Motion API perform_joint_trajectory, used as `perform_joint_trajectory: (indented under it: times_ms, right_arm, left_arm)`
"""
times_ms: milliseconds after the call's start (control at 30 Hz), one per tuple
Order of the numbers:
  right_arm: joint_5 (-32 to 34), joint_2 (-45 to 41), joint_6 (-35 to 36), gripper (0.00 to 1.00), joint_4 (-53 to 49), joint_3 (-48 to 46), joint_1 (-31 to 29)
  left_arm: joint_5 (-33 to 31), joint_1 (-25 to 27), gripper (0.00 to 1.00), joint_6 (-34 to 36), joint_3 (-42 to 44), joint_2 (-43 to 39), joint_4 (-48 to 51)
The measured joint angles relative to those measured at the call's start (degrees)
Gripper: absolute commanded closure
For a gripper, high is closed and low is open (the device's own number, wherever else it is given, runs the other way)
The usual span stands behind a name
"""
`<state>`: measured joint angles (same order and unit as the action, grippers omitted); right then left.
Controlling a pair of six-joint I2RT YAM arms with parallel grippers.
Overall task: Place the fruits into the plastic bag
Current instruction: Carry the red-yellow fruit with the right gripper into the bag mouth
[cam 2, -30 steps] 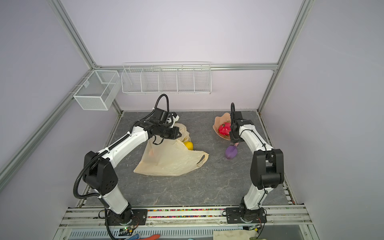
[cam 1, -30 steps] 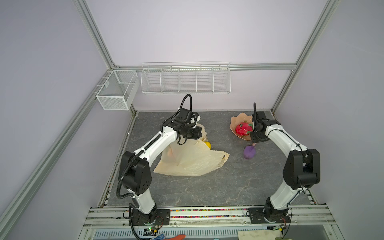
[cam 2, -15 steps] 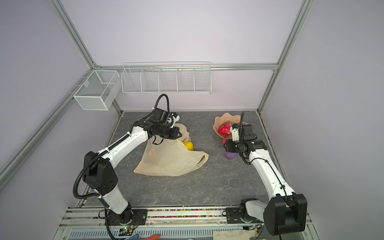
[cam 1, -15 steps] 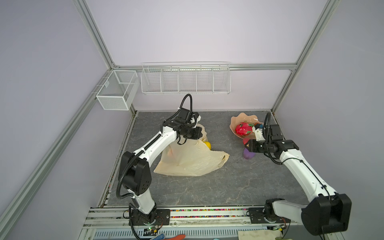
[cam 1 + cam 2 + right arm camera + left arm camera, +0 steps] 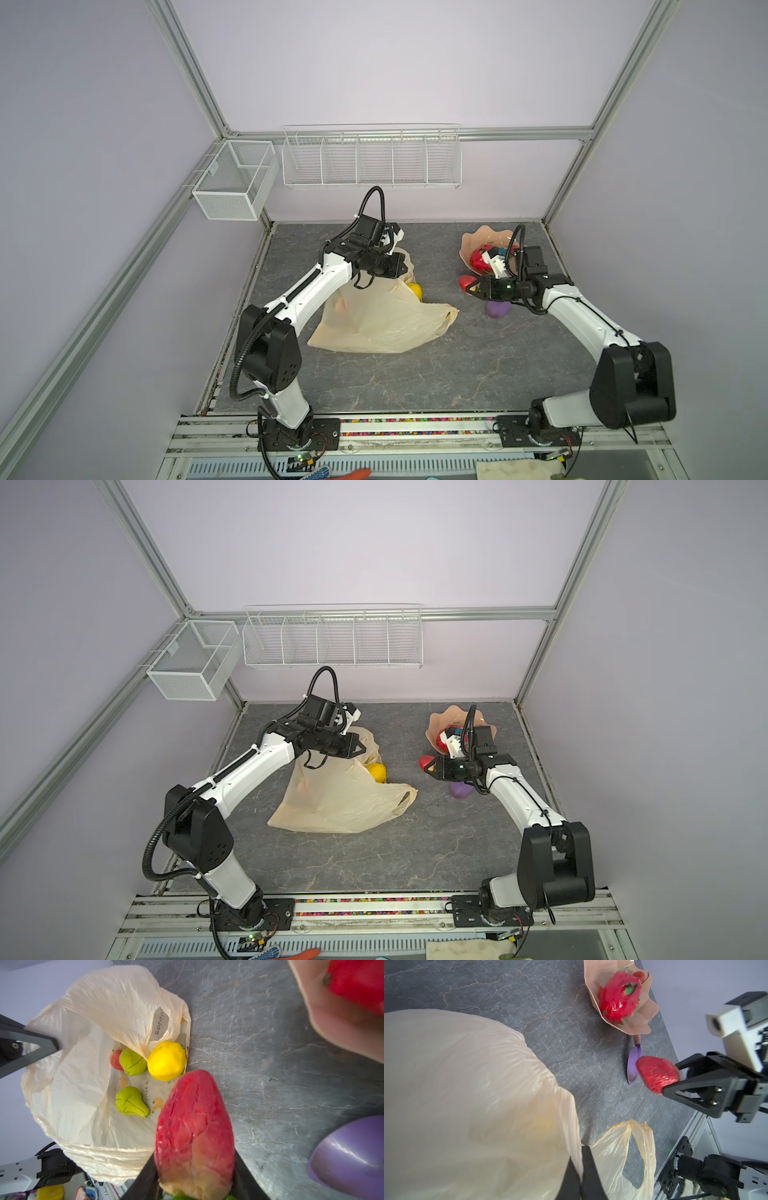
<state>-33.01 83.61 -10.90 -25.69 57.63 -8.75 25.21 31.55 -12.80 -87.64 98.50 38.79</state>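
While clear of bag [image 5: 382, 324], strawberry [image 5: 465, 282] over table [image 5: 415, 382]

Cropped, blurred, covered

In the right wrist view the strawberry [image 5: 195, 1132] runs off the bottom edge, the dragon fruit [image 5: 357, 982], dish [image 5: 342, 1028] and scoop [image 5: 351, 1157] are blurred and cropped, and a small red fruit [image 5: 115, 1059] sits half behind a pear [image 5: 132, 1061]. In the left wrist view the bag [image 5: 467, 1084] overruns two edges and its contents cannot be made out; the left end effector [image 5: 582, 1153] is cut by the bottom edge. In both top views the right wrist camera [image 5: 496, 264] covers part of the dish, and the bag half hides the lemon [image 5: 414, 290].
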Motion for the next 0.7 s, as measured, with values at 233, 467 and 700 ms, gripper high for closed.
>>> perform_joint_trajectory:
  times_ms: [233, 467, 700]
  right_arm:
    - [-3.3, 6.8, -4.5, 0.66, 7.5, 2.3, -7.7]
    - [-6.3, 14.3, -9.7, 0.66, 14.3, 4.7, -16.7]
    - [-10.1, 22.1, -18.4, 0.64, 24.8, 7.6, -24.6]
  left_arm:
    - [0.2, 0.0, 1.0, 0.0, 0.0, -0.5, -0.7]
    - [0.2, 0.2, 1.0, 0.0, 0.0, -0.5, -0.8]
    - [0.1, 0.6, 1.0, 0.0, 0.0, -0.5, -0.8]
